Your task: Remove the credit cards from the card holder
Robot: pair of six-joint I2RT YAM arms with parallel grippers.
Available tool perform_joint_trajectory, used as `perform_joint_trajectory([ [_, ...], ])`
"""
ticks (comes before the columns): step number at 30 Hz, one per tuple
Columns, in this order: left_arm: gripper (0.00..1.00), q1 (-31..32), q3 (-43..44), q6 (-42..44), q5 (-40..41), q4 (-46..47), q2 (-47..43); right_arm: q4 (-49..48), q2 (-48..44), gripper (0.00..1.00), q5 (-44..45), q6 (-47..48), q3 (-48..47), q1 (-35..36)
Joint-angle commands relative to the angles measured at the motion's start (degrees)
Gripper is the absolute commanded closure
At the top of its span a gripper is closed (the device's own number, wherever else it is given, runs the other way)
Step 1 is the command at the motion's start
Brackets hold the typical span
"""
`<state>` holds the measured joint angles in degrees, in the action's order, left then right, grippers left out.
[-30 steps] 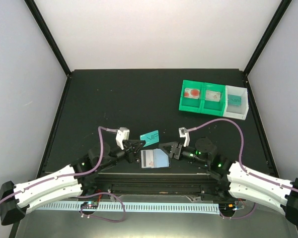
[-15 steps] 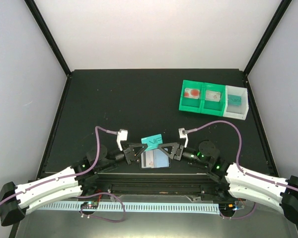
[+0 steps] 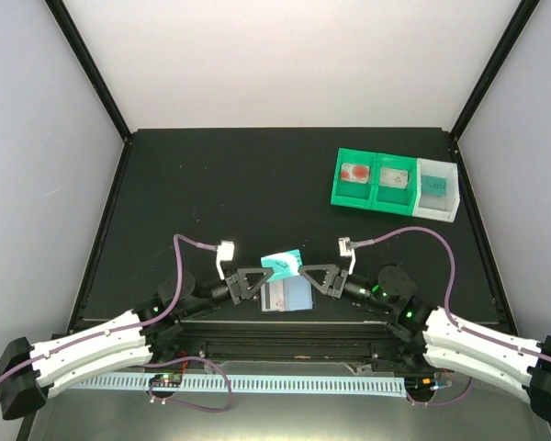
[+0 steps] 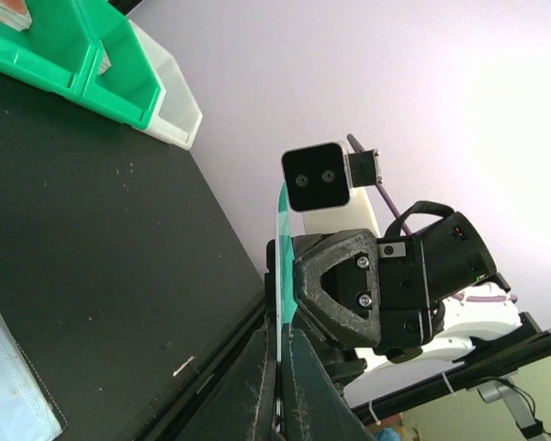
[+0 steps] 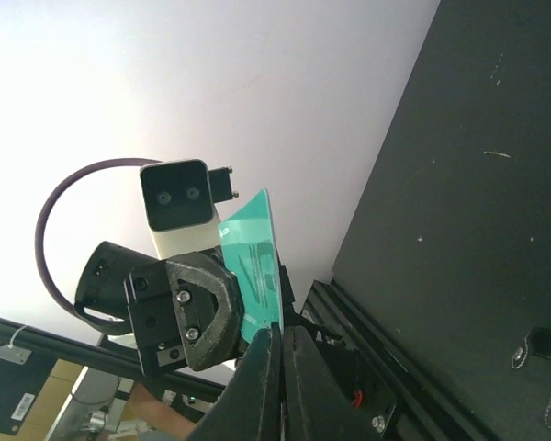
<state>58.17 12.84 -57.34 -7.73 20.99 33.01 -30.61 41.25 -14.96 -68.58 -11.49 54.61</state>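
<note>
One card's (image 3: 282,262) ends — left tool (image 3: 264,273), right tool (image 3: 300,270)

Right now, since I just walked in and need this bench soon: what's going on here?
Both arms are on one thin teal plastic card. The left claw and right claw each pinch it from opposite sides, holding it in the air by the open black folding wallet, which lies on the black table.
</note>
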Motion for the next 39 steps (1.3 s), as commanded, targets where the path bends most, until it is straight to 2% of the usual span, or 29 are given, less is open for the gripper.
perform_joint_trajectory([
  [1, 0.97, -0.34, 0.33, -1.71, 0.37, 1.21, -0.62, -1.56, -0.88, 0.99, 1.56, 0.25, 0.63, -0.03],
  [3, 0.92, -0.43, 0.34, -2.08, 0.77, 0.56, -0.65, -1.55, -0.89, 0.99, 1.54, 0.26, 0.59, -0.05],
  [4, 0.85, -0.43, 0.34, -2.34, 1.09, 0.07, -0.73, -1.40, -1.04, 0.99, 1.66, 0.47, 0.52, -0.05],
  [5, 0.76, -0.43, 0.46, -2.72, 1.58, -0.72, -0.83, -0.65, -1.19, 0.99, 1.92, 0.79, 0.26, -0.03],
  [7, 0.44, -0.43, 0.64, -3.34, 2.92, -2.85, -1.45, 2.16, -2.06, 0.99, 2.86, 1.98, -0.52, -0.07],
  [8, 0.32, -0.43, 0.69, -3.53, 3.71, -3.83, -1.89, 4.41, -2.47, 0.99, 3.48, 2.68, -0.96, -0.03],
  [10, 0.17, -0.43, 0.69, -3.64, 5.06, -5.80, -2.83, 8.99, -4.19, 0.99, 5.32, 4.84, -2.21, -0.04],
  [13, 0.02, -0.43, 0.76, -2.29, 6.18, -8.77, -4.13, 16.27, -6.33, 0.99, 9.51, 7.85, -4.34, -0.03],
  [22, 0.01, -0.43, 1.26, 3.19, 7.96, -16.67, -3.83, 30.72, -3.69, 0.99, 17.20, 19.97, -15.01, -1.83],
  [27, 0.01, -0.43, 2.70, 7.35, 7.93, -21.44, -2.03, 35.93, 2.03, 0.99, 16.25, 26.67, -21.50, -6.86],
  [34, 0.01, -0.43, 3.96, 13.44, 6.25, -24.83, 0.40, 36.08, 7.14, 0.99, 6.80, 31.57, -24.93, -22.94],
  [39, 0.01, -0.59, 4.39, 16.67, 4.97, -25.96, 2.01, 40.01, 10.55, 0.99, 2.99, 37.42, -29.11, -35.14],
])
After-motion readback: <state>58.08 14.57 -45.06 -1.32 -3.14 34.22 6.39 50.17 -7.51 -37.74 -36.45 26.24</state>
